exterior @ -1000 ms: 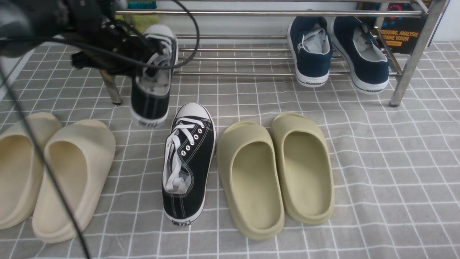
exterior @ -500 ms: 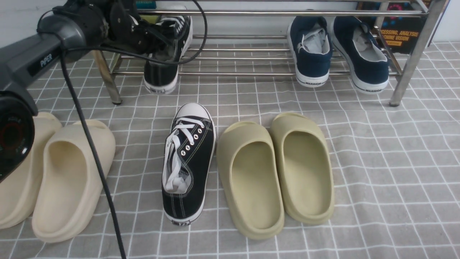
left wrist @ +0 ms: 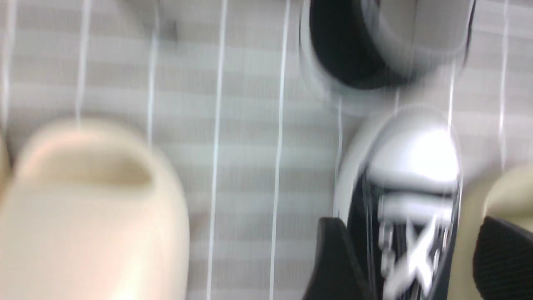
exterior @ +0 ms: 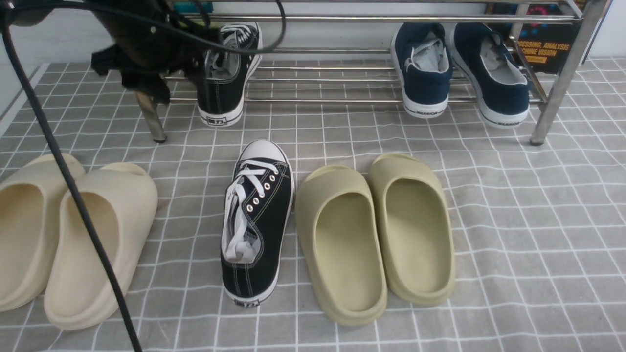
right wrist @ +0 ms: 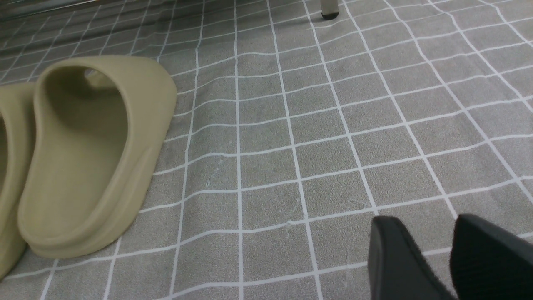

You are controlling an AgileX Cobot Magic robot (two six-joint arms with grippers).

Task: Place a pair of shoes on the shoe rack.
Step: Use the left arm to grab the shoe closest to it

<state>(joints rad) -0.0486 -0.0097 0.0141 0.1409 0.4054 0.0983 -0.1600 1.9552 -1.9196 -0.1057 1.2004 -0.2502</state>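
Observation:
One black sneaker [exterior: 226, 73] rests on the lower bars of the silver shoe rack [exterior: 342, 100], at its left end, heel hanging over the front bar. Its mate [exterior: 257, 220] lies on the floor cloth, toe toward the rack. My left arm [exterior: 146, 54] is a dark blur just left of the racked sneaker and clear of it. In the blurred left wrist view my left gripper [left wrist: 416, 254] is open and empty, with the floor sneaker's toe [left wrist: 416, 158] beyond its fingers and the racked sneaker's heel [left wrist: 358, 50] farther off. My right gripper [right wrist: 433, 258] hangs open over bare cloth, holding nothing.
Two navy sneakers [exterior: 459, 73] sit at the rack's right end. A pair of olive slippers [exterior: 376, 230] lies right of the floor sneaker, a beige pair [exterior: 68, 230] to its left. A black cable [exterior: 73, 195] crosses the beige slippers. A rack leg [exterior: 557, 93] stands at the right.
My left gripper carried the black sneaker from above the floor onto the rack's lower bars, then opened and let it go and drew back to the left. The right arm has not moved.

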